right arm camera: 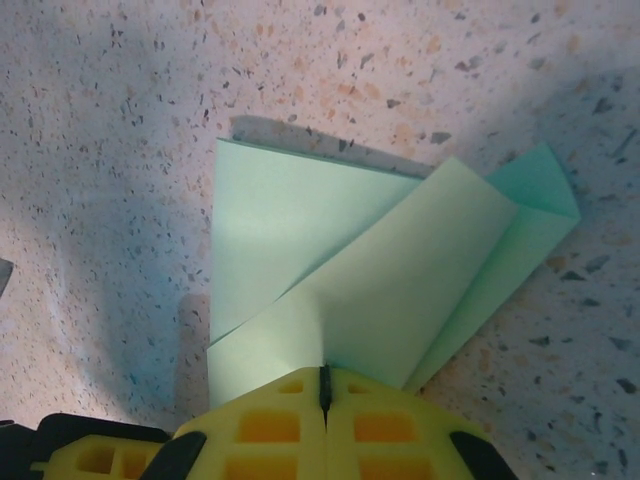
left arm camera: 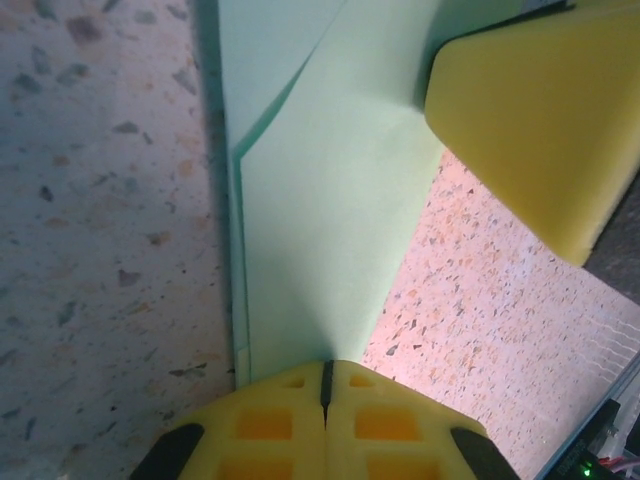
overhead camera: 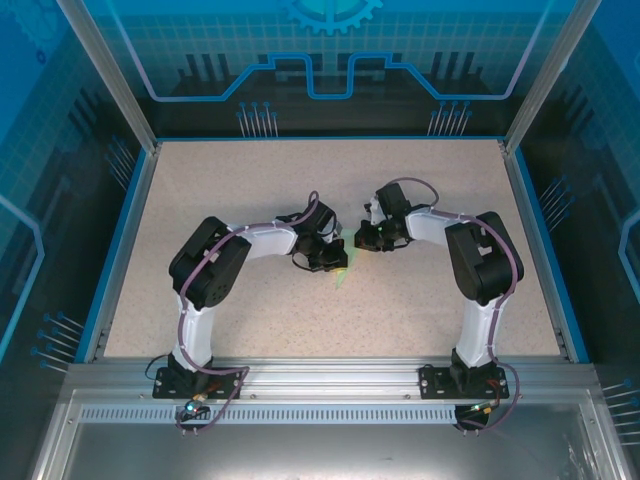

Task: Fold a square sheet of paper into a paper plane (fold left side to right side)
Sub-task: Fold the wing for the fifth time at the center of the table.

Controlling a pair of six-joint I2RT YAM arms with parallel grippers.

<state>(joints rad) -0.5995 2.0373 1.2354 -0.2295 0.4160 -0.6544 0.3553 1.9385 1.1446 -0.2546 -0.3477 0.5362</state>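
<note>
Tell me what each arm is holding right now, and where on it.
Only the left arm holds the folded green paper: left gripper shut on its narrow end, right gripper shut and empty, pressing on top of it.

— Black-and-white jointed robot arms, how many?
— Two: left arm (overhead camera: 210,275) and right arm (overhead camera: 482,262).
— Grippers?
— Two as well, one per arm: black two-finger left gripper (overhead camera: 326,260), black two-finger right gripper (overhead camera: 366,238).
— Yellow foam-padded fingers (left arm camera: 270,425)?
— Four in all, counted as two on each gripper.
— Paper?
— One pale mint-green thin paper sheet (right arm camera: 350,270).
— Work surfaces?
— One speckled beige flat tabletop (overhead camera: 400,320).
— Anything else to tally?
— Two slanted silver metal posts (overhead camera: 100,70), one at each back corner; two purple cables (overhead camera: 185,330), one along each arm; two black base mounts (overhead camera: 190,378) at the near edge
</note>
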